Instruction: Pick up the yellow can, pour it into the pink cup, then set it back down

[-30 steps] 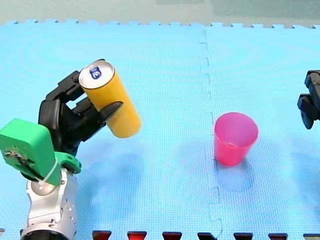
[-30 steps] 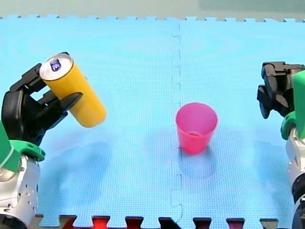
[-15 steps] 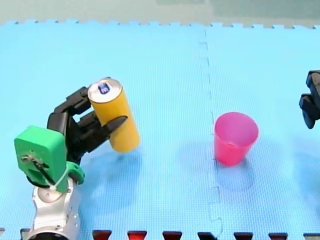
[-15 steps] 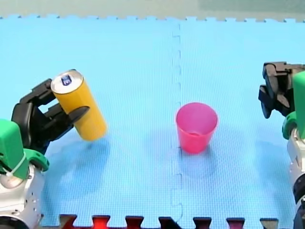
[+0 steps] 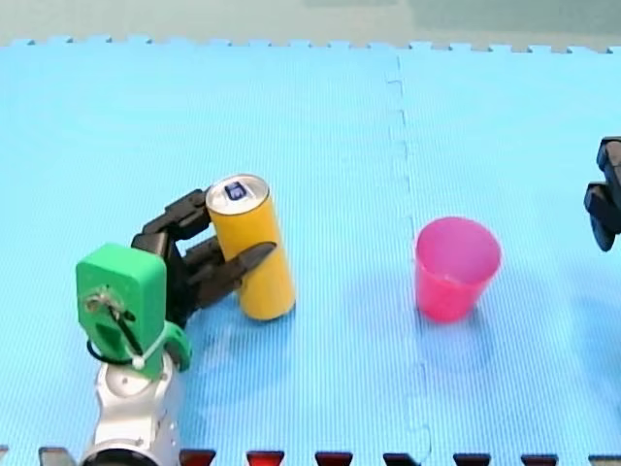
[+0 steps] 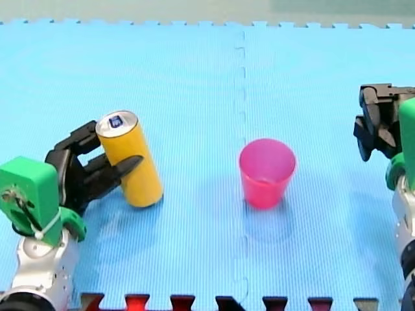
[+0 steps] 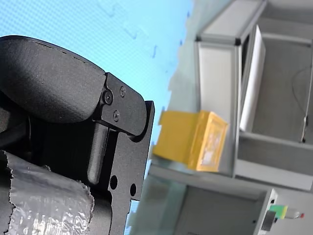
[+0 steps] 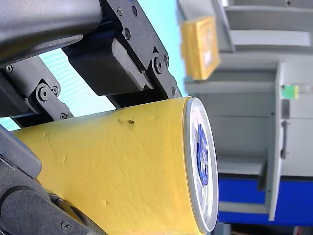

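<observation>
The left hand (image 5: 194, 267) is at the near left of the mat, its black fingers (image 5: 243, 264) pinching the can (image 5: 252, 254) around the middle: one crosses the front and the others sit behind. A green block (image 5: 121, 293) sits at that wrist. In the second wrist view the same fingers (image 8: 117, 63) press the can's yellow wall, which has a few small dents. The can stands almost upright, its top leaning a little to the left, its base down at the mat. Its lid (image 8: 201, 161) is silver with a blue tab; I cannot tell whether it is opened.

The cup (image 5: 456, 269) stands upright well to the right of the can, apart from both hands. Its mouth is open and its inside shows plain pink; I cannot tell whether anything is in it.

The right hand (image 6: 379, 123) is at the far right, apart from the cup and holding nothing; I cannot tell whether it is closed.

The mat (image 5: 320, 126) is blue ribbed foam in puzzle tiles. A toothed seam (image 5: 406, 165) runs from far to near, passing just left of the cup. The far edge is toothed too, with pale green floor beyond, and red tabs (image 5: 265, 456) line the near edge.

The first wrist view shows a black finger (image 7: 54, 83) with grey tape (image 7: 44, 205) near it. Beyond the mat it shows grey shelving (image 7: 215, 54) and a yellow box (image 7: 190, 142).
</observation>
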Action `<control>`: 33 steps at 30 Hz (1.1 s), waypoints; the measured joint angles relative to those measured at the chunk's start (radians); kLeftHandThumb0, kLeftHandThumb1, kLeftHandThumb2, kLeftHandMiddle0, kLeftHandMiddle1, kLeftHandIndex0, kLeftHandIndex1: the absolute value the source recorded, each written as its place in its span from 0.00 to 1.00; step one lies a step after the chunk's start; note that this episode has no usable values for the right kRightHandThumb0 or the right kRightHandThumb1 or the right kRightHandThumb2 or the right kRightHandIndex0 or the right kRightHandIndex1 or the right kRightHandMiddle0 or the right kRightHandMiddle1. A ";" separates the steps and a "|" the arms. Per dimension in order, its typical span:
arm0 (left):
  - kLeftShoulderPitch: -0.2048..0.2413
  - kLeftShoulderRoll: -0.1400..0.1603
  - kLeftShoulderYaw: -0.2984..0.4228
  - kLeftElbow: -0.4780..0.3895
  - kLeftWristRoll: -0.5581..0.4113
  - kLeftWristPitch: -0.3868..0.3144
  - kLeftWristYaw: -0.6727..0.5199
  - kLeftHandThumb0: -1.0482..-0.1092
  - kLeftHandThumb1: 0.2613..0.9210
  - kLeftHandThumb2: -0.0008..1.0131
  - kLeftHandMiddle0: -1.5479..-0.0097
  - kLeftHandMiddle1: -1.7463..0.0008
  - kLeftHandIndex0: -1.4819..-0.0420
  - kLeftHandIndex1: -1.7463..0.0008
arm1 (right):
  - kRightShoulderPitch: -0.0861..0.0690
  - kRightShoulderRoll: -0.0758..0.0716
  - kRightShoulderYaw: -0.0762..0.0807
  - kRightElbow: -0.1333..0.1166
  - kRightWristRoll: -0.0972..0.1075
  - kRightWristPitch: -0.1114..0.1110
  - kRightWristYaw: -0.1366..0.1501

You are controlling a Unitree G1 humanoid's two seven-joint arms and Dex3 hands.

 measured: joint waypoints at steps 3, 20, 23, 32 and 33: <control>-0.011 -0.001 0.004 0.019 0.000 -0.001 0.000 0.72 0.79 0.00 0.14 1.00 0.18 1.00 | 0.000 -0.001 -0.001 0.000 0.000 0.000 0.001; -0.021 -0.006 0.005 0.043 0.006 -0.009 0.009 0.72 0.78 0.00 0.14 1.00 0.17 1.00 | 0.001 -0.003 0.000 0.000 -0.003 -0.007 -0.003; -0.019 -0.008 0.003 0.045 0.012 -0.019 0.013 0.72 0.78 0.00 0.14 1.00 0.18 1.00 | 0.002 -0.004 0.001 0.000 -0.004 -0.008 -0.005; 0.012 -0.017 -0.010 0.081 0.039 -0.170 -0.031 0.72 0.78 0.00 0.14 1.00 0.18 1.00 | 0.003 -0.004 0.000 0.001 -0.004 -0.011 -0.005; 0.019 -0.017 -0.016 0.084 0.049 -0.194 -0.030 0.72 0.78 0.00 0.13 1.00 0.18 1.00 | 0.003 -0.004 0.000 0.001 -0.004 -0.011 -0.005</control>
